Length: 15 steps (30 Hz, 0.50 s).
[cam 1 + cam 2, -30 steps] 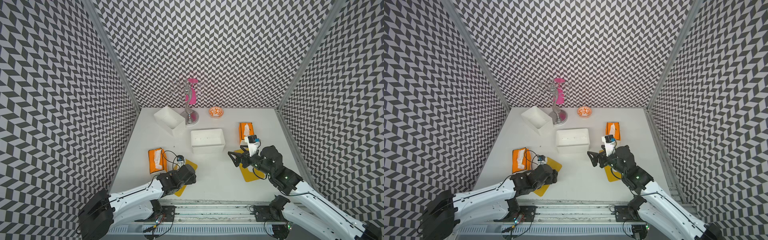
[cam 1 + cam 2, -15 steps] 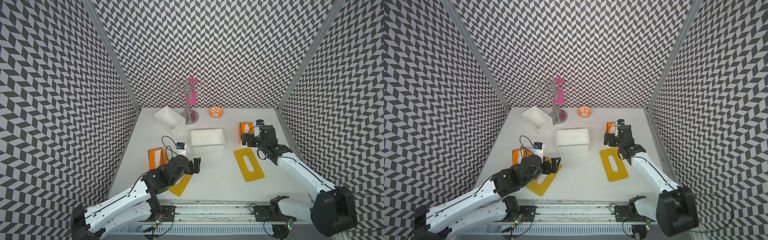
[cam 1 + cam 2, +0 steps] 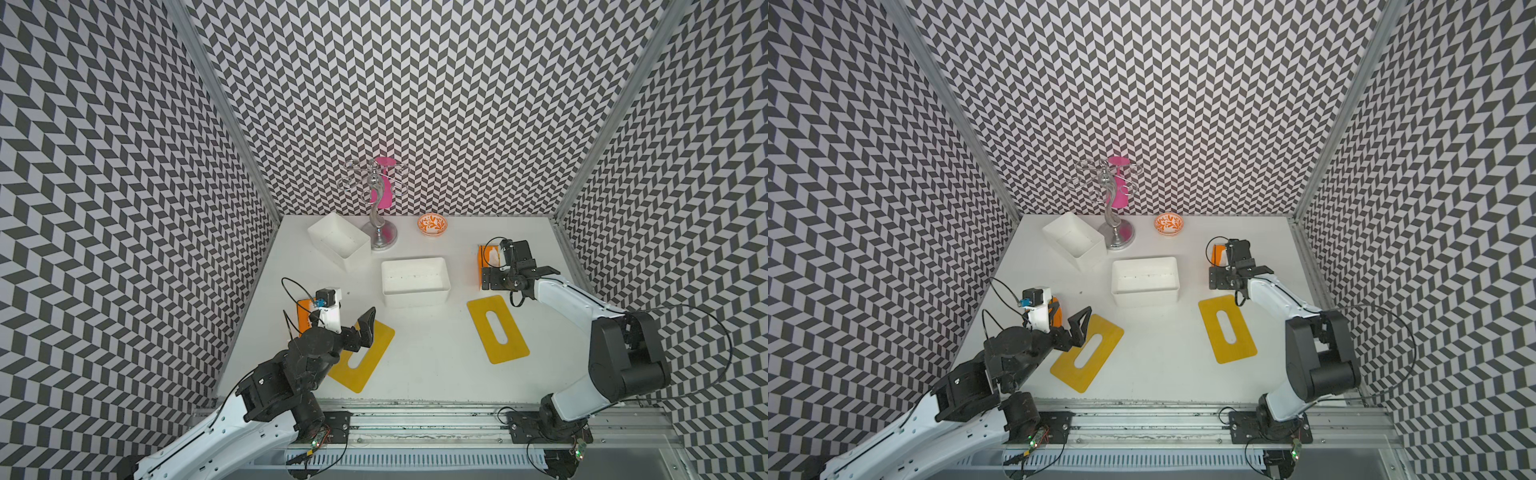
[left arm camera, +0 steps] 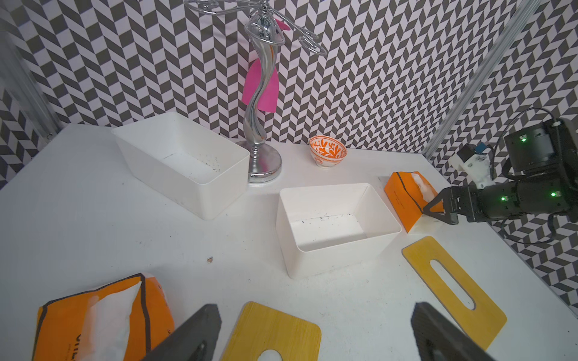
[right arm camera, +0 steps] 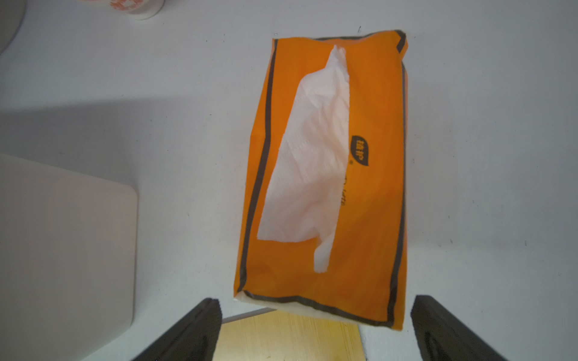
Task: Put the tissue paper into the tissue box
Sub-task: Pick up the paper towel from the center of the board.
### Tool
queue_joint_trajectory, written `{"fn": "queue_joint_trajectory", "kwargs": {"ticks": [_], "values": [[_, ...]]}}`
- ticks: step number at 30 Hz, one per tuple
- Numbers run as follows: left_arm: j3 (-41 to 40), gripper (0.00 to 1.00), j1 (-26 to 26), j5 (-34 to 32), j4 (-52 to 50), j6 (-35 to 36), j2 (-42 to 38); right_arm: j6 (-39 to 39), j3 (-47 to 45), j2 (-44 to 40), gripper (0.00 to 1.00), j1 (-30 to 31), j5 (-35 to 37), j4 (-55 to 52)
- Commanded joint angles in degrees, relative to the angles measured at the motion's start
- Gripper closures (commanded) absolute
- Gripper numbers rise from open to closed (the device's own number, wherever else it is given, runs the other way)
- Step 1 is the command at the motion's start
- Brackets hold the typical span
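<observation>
Two orange packs of tissue paper lie on the white table: one at the right [image 3: 487,258] [image 5: 369,218] with a white tissue [image 5: 312,156] poking out, one at the front left [image 4: 78,318] [image 3: 304,309]. The nearer white tissue box [image 3: 415,261] [image 4: 339,187] stands open and empty in the middle. My right gripper [image 5: 316,303] [image 3: 485,282] hovers open over the near end of the right pack, apart from it. Above the left yellow lid [image 3: 374,345], next to the left pack, my left gripper [image 4: 314,315] [image 3: 1068,323] is open and holds nothing.
A second white box [image 3: 337,232] stands at the back left beside a chrome stand [image 3: 376,208]. An orange patterned bowl [image 3: 432,224] sits at the back. A second slotted yellow lid [image 3: 496,328] lies flat in front of the right pack. Patterned walls close in three sides.
My right arm has swung from the front of the table back to the right pack. My left arm has lifted and reached forward, and its jaws have widened over the yellow lid.
</observation>
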Motion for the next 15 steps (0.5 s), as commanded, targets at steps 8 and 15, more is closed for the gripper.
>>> {"fn": "queue_joint_trajectory", "kwargs": {"ticks": [8,15], "values": [[-0.77,0.00,0.34,-2.91,1.44,0.02,-2.44,-0.41,2.89,4.56,0.00,-0.35,1.15,2.06],[-0.69,0.00,0.27,-3.67,1.26,-0.10,-2.38,-0.83,3.20,4.31,0.00,-0.34,0.23,2.66]]}}
